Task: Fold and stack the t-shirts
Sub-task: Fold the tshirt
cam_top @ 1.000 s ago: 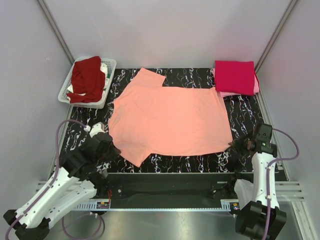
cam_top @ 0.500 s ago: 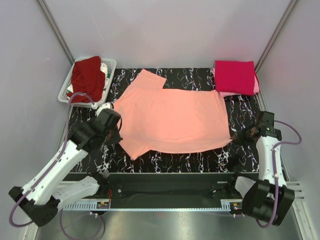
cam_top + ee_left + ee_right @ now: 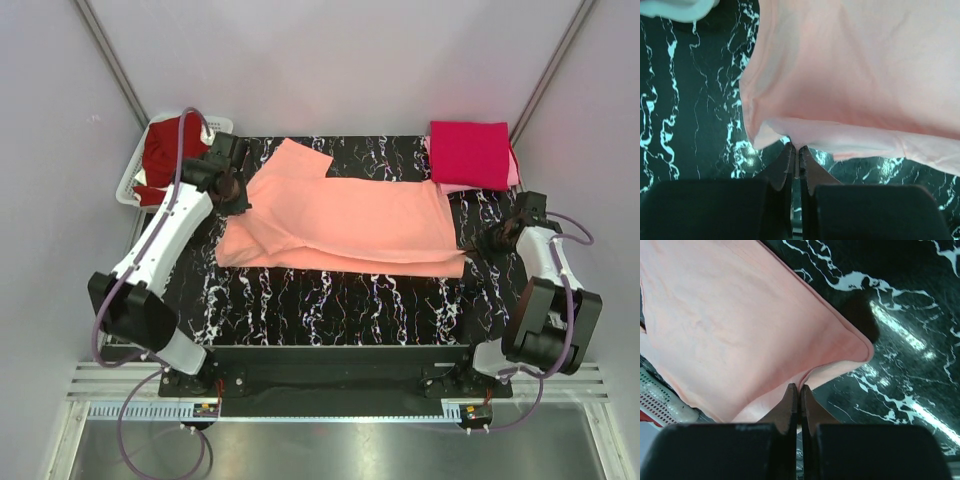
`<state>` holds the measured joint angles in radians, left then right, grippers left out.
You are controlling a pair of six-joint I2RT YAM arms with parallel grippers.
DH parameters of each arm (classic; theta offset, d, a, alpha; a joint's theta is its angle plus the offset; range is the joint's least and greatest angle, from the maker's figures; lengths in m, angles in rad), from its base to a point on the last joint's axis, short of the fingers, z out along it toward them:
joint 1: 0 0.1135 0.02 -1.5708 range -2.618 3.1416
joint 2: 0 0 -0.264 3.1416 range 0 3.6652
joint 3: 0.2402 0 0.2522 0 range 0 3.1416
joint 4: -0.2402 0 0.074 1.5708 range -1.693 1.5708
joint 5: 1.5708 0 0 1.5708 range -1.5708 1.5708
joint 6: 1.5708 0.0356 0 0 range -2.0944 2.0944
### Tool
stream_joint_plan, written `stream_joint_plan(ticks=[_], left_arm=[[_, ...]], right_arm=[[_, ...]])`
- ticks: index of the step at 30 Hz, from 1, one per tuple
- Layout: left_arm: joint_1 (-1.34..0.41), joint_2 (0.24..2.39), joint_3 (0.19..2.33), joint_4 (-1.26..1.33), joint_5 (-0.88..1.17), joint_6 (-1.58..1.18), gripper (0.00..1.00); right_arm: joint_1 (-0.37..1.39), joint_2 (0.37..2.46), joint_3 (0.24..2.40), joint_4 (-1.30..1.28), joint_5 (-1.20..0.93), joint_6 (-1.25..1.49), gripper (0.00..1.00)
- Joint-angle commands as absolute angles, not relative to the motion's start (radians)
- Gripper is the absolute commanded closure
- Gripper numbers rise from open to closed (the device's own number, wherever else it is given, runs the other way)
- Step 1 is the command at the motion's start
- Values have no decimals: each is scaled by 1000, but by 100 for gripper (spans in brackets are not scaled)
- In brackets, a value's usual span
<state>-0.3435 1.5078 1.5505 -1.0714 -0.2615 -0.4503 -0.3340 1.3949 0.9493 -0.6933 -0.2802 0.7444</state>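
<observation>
Lengthwise fold of the salmon-peach t-shirt [image 3: 350,220], which lies across the middle of the worktop [image 3: 330,310]. We see the left jaws pinched together on the cloth's edge at the far left, close to the white basket [image 3: 128,183] that holds a maroon t-shirt [image 3: 165,155]. The right jaws are likewise clamped on the cloth's edge at the right. Gripping both ends, we judge, keeps the doubled layer raised, but its edge sags in between. The crease runs along the near side, fronting a bare strip of worktop. At the far right the folded crimson t-shirt [image 3: 470,152] sits just beside the shirt, limiting room there.
</observation>
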Motion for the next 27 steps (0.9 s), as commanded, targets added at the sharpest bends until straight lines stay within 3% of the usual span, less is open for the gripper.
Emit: stream_joint_plan(ticks=[1,11,15,17,18,19,21,23,24,27], left_arm=[[-310,1587,1641,-1029,-199,-350,100],[-250,1798,1756,-1019,-187,-311,100],[-224,1903,1818,-1028,-193,-308,100],[-201,1951,1893,-1060,-210,-308,100],[-193,2000,1958,-1072,-215,-310,96],[-184,2026,1997,-1101,-213,-314,89],[-161,2084,2102,-1140,-213,-327,74],[-147,2085,2129,-1178,-209,-354,61],[-146,2035,2087,-1171,-206,-360,45],[-146,1863,1882,-1088,-195,-371,28]], right_arm=[[-334,1456,1015,-641,-331,735,100],[-327,1617,1098,-583,-374,733,99],[-319,1705,1147,-566,-379,736,89],[-314,1742,1192,-555,-402,733,75],[-314,1784,1213,-563,-406,726,59],[-313,1804,1236,-574,-399,709,29],[-313,1851,1322,-636,-370,684,7],[-311,1861,1374,-695,-324,646,0],[-313,1838,1377,-710,-305,637,0],[-313,1717,1292,-697,-226,629,0]])
